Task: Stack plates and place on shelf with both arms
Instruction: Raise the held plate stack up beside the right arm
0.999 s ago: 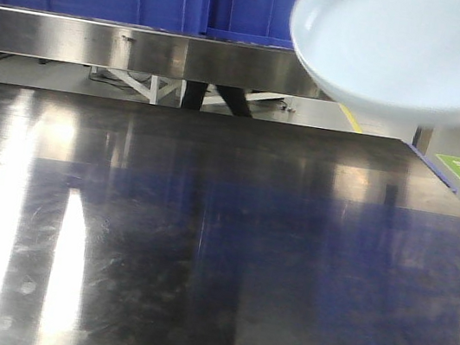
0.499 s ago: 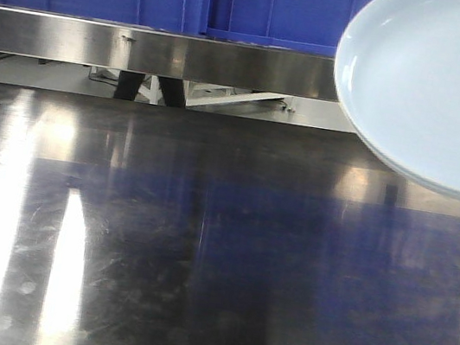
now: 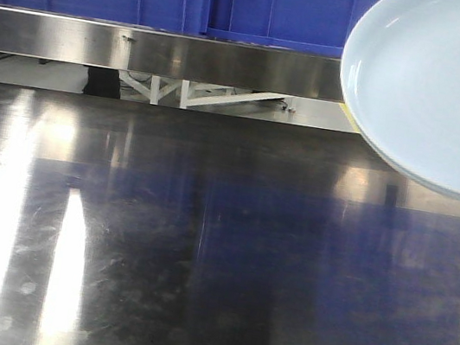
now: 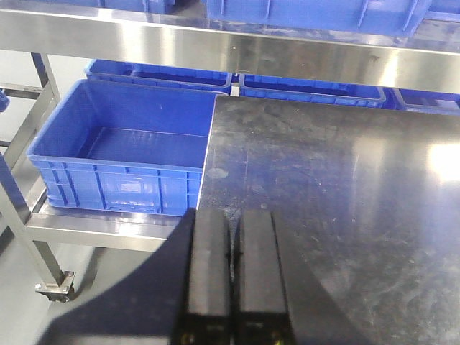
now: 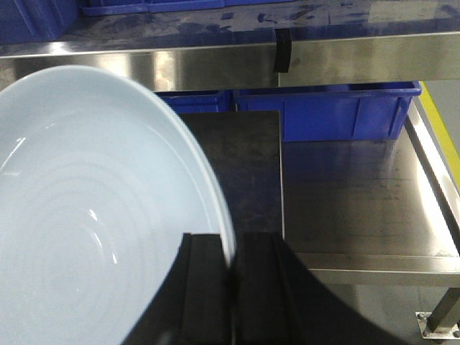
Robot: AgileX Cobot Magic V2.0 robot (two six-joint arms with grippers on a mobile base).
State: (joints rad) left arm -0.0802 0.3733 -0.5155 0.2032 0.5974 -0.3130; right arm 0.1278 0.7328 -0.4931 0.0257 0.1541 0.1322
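Note:
A pale bluish-white glossy plate (image 3: 435, 91) hangs in the air at the upper right of the front view, tilted so its inside faces the camera. A double edge runs along its lower rim; I cannot tell whether that is one plate or two stacked. In the right wrist view the plate (image 5: 86, 215) fills the left side, and my right gripper (image 5: 232, 248) is shut on its rim, one finger inside and one outside. My left gripper (image 4: 234, 215) is shut with nothing in it, above the table's left front corner. Neither gripper shows in the front view.
The dark steel table (image 3: 205, 221) lies below. A stainless shelf (image 3: 144, 50) crosses behind it, with blue bins (image 4: 309, 11) on top. A blue crate (image 4: 122, 151) sits on a low rack left of the table, and another blue crate (image 5: 345, 108) stands on the far end of a steel side table (image 5: 359, 194).
The plate has moved right and tipped up, so its inside now faces the camera; in the last half second it barely shifted. Dark legs behind the table have moved left.

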